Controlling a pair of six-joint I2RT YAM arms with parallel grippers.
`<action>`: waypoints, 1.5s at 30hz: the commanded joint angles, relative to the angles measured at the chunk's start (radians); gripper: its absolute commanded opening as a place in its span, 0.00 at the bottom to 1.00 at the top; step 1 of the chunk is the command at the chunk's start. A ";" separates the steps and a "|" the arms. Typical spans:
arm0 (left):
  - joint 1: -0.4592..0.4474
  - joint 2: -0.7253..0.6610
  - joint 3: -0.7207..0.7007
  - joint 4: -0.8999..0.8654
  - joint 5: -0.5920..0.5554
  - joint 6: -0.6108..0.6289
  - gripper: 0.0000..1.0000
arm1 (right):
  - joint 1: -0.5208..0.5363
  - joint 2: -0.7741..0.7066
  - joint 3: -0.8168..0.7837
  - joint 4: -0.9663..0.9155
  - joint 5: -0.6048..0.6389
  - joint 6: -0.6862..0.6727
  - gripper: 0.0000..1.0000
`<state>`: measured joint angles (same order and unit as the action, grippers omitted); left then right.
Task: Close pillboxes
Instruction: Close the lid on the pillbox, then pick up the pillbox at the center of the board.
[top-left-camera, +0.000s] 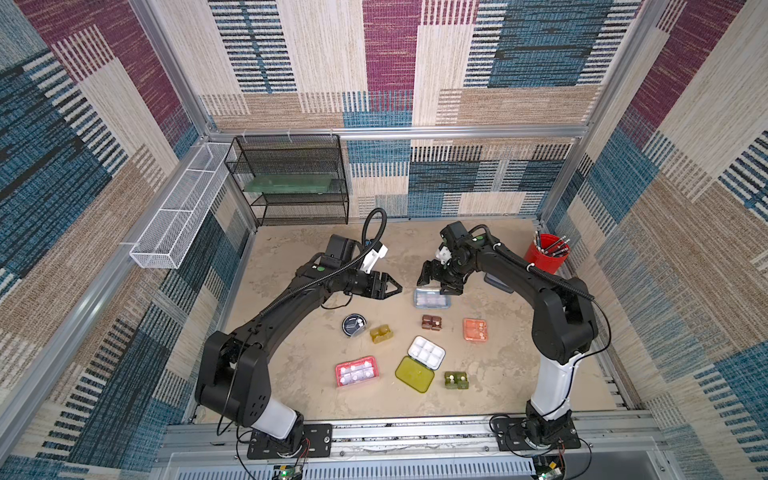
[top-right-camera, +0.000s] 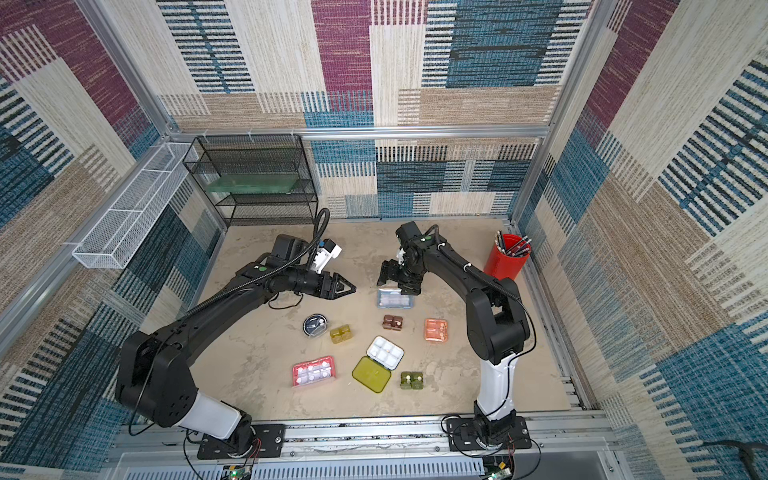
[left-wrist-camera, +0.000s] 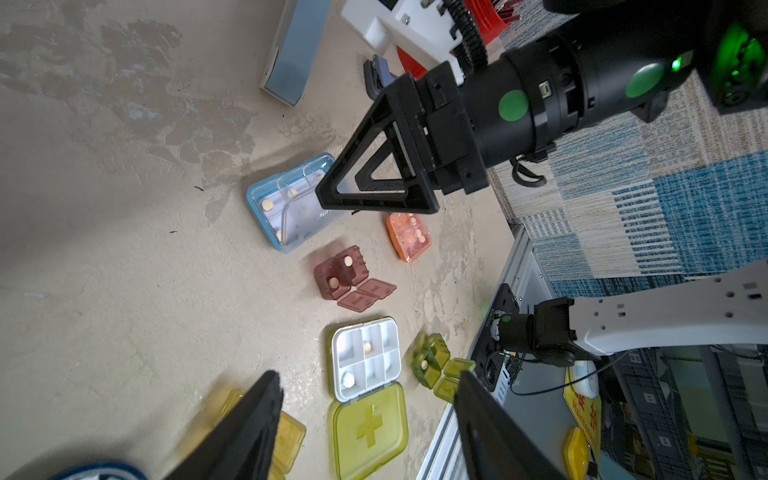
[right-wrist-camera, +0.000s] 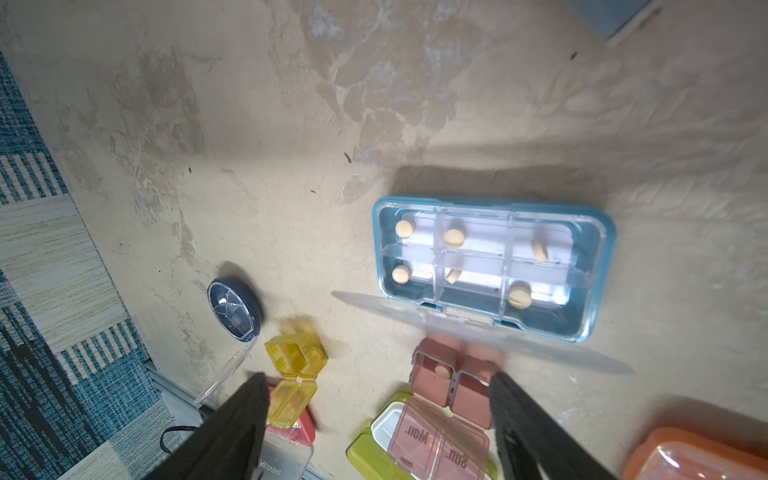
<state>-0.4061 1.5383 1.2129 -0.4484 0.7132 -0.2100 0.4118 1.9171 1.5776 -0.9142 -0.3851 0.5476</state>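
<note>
Eight pillboxes lie on the tan table. The light blue one (top-left-camera: 432, 298) (right-wrist-camera: 494, 266) has its clear lid (right-wrist-camera: 478, 328) standing up. My right gripper (top-left-camera: 437, 286) (right-wrist-camera: 377, 375) hovers just above it, open and empty. The brown (top-left-camera: 432, 322), amber (top-left-camera: 381, 333), dark green (top-left-camera: 456, 379) and round black (top-left-camera: 354, 325) boxes have their lids open. The yellow-green box (top-left-camera: 414, 374) lies open beside its white tray (top-left-camera: 427, 352). Orange (top-left-camera: 475, 329) and pink (top-left-camera: 356, 371) boxes lie flat. My left gripper (top-left-camera: 395, 287) (left-wrist-camera: 368, 376) is open and empty, left of the blue box.
A red cup of pens (top-left-camera: 546, 253) stands at the back right. A long pale-blue case (left-wrist-camera: 291, 54) and a grey-blue block (left-wrist-camera: 380, 72) lie behind the right arm. A black mesh shelf (top-left-camera: 291, 178) and white mesh basket (top-left-camera: 183, 208) are at the back left.
</note>
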 joint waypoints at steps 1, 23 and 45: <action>0.003 0.008 0.011 -0.002 0.017 0.018 0.69 | -0.004 0.005 0.011 -0.014 -0.015 -0.018 0.85; 0.003 0.082 0.046 0.013 0.050 -0.042 0.69 | -0.082 -0.040 -0.089 0.007 -0.029 -0.075 0.88; -0.008 0.463 0.199 0.075 0.270 -0.215 0.66 | -0.246 -0.061 -0.352 0.396 -0.324 -0.235 0.85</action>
<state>-0.4145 1.9797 1.3918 -0.4179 0.9463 -0.3676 0.1673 1.8416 1.2236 -0.5835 -0.6659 0.3271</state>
